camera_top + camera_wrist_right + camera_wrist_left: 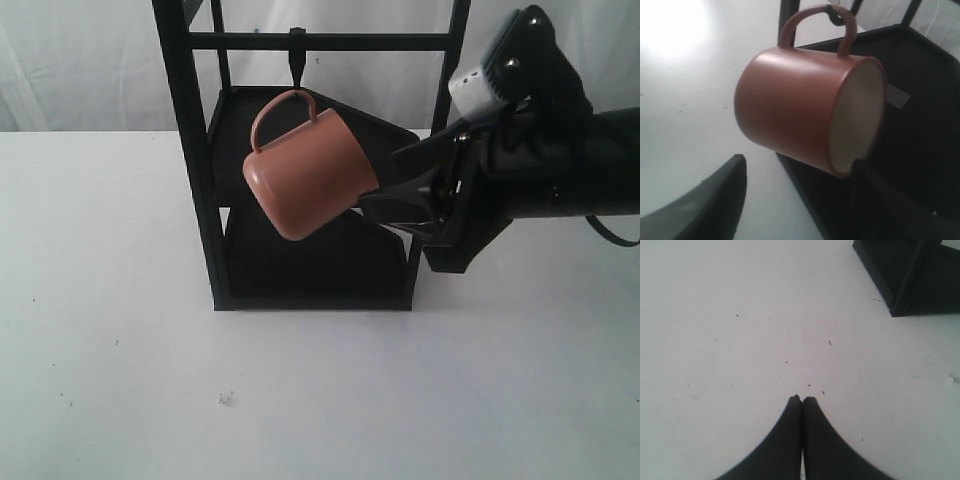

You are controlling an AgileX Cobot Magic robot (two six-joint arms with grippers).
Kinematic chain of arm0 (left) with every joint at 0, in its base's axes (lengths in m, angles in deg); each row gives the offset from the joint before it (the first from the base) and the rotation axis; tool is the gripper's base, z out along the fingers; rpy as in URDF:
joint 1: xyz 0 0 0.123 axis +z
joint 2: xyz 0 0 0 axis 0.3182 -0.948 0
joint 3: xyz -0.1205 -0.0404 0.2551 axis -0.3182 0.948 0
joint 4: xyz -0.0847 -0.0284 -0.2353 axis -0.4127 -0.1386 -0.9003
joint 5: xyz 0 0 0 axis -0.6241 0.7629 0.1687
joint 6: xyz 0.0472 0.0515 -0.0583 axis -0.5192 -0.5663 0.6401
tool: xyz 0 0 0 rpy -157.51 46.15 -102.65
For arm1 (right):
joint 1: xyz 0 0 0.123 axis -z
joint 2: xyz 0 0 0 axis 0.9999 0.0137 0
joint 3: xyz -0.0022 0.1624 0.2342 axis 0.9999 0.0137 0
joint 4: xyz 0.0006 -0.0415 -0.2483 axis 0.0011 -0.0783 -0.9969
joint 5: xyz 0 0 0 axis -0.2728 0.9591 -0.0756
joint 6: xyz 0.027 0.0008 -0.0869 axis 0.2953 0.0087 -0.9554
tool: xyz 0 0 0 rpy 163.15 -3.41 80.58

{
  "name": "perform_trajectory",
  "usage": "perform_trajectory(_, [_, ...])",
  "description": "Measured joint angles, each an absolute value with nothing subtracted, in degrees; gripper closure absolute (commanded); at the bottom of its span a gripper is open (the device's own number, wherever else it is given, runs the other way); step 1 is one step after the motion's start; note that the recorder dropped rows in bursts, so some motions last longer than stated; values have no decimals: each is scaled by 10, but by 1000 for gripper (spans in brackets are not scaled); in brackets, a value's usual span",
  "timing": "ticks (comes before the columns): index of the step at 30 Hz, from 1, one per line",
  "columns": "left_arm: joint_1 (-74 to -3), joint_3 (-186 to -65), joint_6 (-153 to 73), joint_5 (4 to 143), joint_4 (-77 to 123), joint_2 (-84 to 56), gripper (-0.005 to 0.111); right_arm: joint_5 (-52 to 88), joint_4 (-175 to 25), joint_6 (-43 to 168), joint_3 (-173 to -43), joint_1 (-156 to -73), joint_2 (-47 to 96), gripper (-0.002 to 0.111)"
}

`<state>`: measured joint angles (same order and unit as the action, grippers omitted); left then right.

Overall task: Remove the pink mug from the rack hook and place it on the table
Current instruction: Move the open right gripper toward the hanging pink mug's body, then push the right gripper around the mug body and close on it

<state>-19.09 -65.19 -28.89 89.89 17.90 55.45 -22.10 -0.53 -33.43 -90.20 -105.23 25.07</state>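
R end effector [799,165] apart at pink mug [790,110], arm [570,165] horiz., L end effector [801,399] together

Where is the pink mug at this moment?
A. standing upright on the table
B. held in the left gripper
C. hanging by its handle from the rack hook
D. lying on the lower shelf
C: the pink mug hangs tilted, its handle looped over the rack hook, well above the table.
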Motion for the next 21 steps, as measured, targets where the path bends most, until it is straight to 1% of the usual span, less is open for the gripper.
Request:
perform_trajectory(10, [-191,-652,-289,899,179,555,107,-225,61,-393,-902,-1052,262,51])
perform_trajectory(21, [-191,-652,-289,899,179,555,107,-238,82,-428,-903,-1060,280,51])
